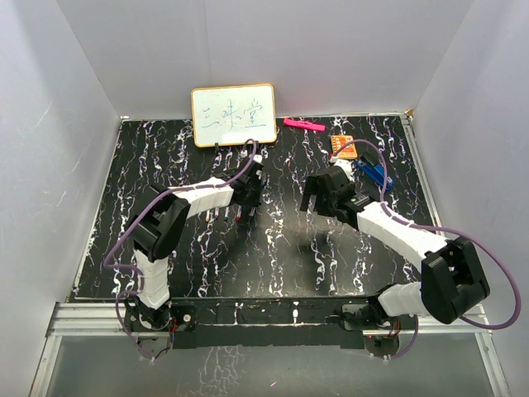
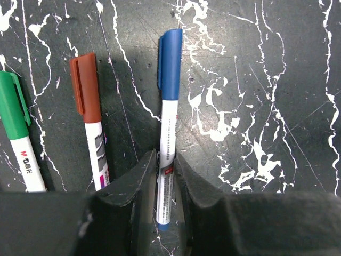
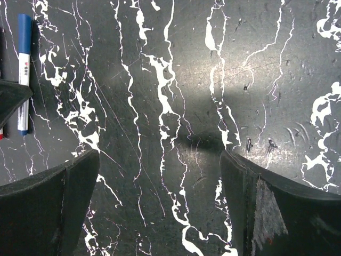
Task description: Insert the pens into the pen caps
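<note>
Surface: black tabletop [image 1: 273, 248] veined with white, glossy and finely scratched, boxed in by plain white walls.
Left gripper [image 2: 165, 160]: lower centre of its wrist view. Its matte black, wedge-shaped jaws stand close on either side of a pen barrel; whether they actually press it cannot be told.
Blue-capped pen [image 2: 169, 122]: lies flat on the tabletop, with a slim white printed barrel. Its smooth blue cap [image 2: 171, 58] has a clip and points to the top of the frame (it looks fully seated).
Neighbours: red-capped pen [image 2: 91, 122] and green-capped pen [image 2: 16, 122] lie just to the left, roughly parallel, both capped.
Right gripper [image 3: 160, 157]: jaws spread wide over bare tabletop, holding nothing.
Risk: the round, slick barrel could roll or drag if the jaws lift while rubbing it, and so knock the red-capped pen beside it.
</note>
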You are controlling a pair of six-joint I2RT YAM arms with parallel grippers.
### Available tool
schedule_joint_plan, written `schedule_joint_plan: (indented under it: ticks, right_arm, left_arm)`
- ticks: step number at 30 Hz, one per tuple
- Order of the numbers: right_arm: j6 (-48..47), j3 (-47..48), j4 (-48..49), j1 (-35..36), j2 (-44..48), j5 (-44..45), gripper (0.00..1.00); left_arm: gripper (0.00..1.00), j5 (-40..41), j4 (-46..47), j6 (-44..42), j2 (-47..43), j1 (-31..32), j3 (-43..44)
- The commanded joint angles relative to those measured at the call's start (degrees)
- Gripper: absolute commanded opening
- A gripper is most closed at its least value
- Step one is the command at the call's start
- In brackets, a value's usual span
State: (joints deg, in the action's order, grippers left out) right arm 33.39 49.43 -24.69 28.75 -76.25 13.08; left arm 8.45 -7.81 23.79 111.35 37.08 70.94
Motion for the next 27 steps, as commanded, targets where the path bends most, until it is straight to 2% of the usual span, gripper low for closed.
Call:
schedule_joint_plan:
  ticks: [1, 5, 15, 17, 19, 20, 21, 24, 27]
  right_arm:
    - [-0.78, -1.56, 4.62, -0.28, -0.13, -0.56, 0.94]
    - [-0.94, -2.38, 5.38, -0.33, -0.05, -0.46, 0.95]
    - [-1.31, -4.41, 6.18, -0.75, 1.69, 2.53, 0.97]
    - [-1.22, -5.17, 6.09, -1.09, 2.22, 2.89, 0.98]
    - [-1.14, -6.11, 6.06, -1.58, 3.10, 3.65, 0.98]
    - [-1.09, -6.61, 6.06, -1.86, 3.71, 4.18, 0.98]
    - [-1.02, -7.11, 6.04, -2.20, 4.53, 4.90, 0.98]
    - [-0.59, -8.99, 5.64, -3.20, 7.62, 7.56, 0.98]
    - [0.03, -10.69, 5.15, -4.39, 11.93, 10.49, 0.98]
  left_arm:
    - [0.22, 0.19, -2.06, 0.16, 0.93, -0.25, 0.80]
    - [0.35, -0.06, -2.31, 0.44, 0.25, -0.21, 1.12]
    - [0.39, -2.78, -1.11, -0.72, -11.29, -0.25, 0.75]
    - [0.49, -2.55, -0.29, -0.68, -15.97, -0.25, -1.28]
    - [0.67, -0.51, -0.21, -0.80, -19.98, -0.29, -3.96]
    - [0.85, 1.07, -0.56, -0.91, -22.04, -0.25, -5.29]
    - [0.97, 3.09, -1.18, -0.94, -23.90, -0.33, -6.80]
    - [0.99, 8.04, -3.78, -0.79, -29.84, -1.11, -11.24]
    - [0.99, 9.68, -6.46, -0.36, -36.27, -3.01, -15.40]
